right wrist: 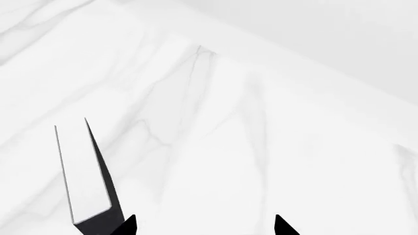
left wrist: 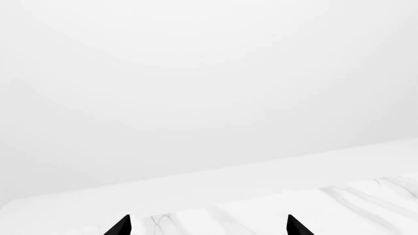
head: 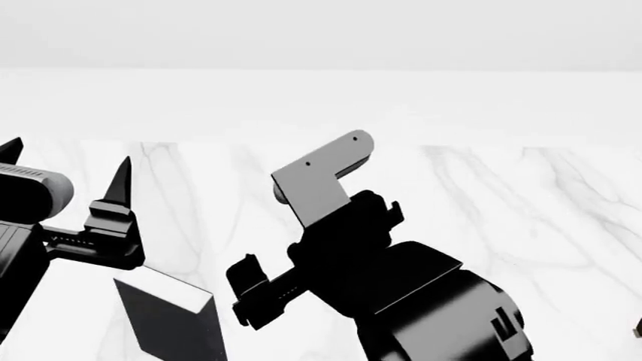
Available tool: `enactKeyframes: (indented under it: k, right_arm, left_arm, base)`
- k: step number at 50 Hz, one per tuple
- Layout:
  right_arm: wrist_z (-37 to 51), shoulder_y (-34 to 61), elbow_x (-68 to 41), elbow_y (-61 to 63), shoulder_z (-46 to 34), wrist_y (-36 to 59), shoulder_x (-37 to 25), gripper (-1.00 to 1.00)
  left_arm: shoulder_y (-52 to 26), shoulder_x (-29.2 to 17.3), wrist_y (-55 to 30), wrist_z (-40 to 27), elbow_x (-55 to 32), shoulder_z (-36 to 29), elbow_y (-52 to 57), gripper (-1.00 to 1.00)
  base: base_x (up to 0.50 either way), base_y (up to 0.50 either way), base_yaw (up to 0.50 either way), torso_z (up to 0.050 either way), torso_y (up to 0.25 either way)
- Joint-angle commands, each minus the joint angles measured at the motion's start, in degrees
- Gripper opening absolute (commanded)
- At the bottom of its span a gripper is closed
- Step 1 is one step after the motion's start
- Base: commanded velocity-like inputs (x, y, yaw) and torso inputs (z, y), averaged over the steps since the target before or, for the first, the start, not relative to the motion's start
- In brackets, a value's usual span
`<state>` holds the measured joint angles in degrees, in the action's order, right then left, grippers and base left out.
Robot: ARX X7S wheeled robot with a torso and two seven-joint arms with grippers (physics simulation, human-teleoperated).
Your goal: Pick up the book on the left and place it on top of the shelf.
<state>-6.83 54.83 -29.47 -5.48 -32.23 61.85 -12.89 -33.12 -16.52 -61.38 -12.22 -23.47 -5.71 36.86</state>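
Note:
The black book (head: 165,320) with white page edges stands on edge on the marble table, at the lower left of the head view. It also shows in the right wrist view (right wrist: 85,174), just beside one fingertip. My right gripper (head: 243,293) is open and empty, close to the book's right and apart from it; in its own wrist view the right gripper (right wrist: 204,226) shows bare table between its tips. My left gripper (head: 65,167) is open and empty, above and to the left of the book, and the left gripper (left wrist: 209,226) faces the table's far edge. The shelf is out of view.
The white marble table (head: 501,210) fills the view, with its far edge (head: 321,143) against a plain white wall. My right arm's black bulk (head: 422,301) covers the lower middle. A small dark sliver (head: 639,327) shows at the right border.

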Motion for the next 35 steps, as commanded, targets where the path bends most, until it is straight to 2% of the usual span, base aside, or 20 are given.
enactKeyframes:
  k: [1,35]
  right_arm:
    - [-2.85,-0.13,0.68,-3.33,-2.08,-2.14,2.20,1.00]
    - [-4.55,-2.29,0.37,-5.46,-8.23,-6.27,6.89,1.00]
  left_arm:
    - [-0.23,0.59,0.37,-0.29,0.71,0.92,-0.43,1.00]
    - [-0.13,0.19,0.88,-1.11,0.26,0.21,-0.99,1.00]
  base:
    - [0.00,0.00,0.00,0.000,0.000]
    - [0.00,0.00,0.00,0.000,0.000]
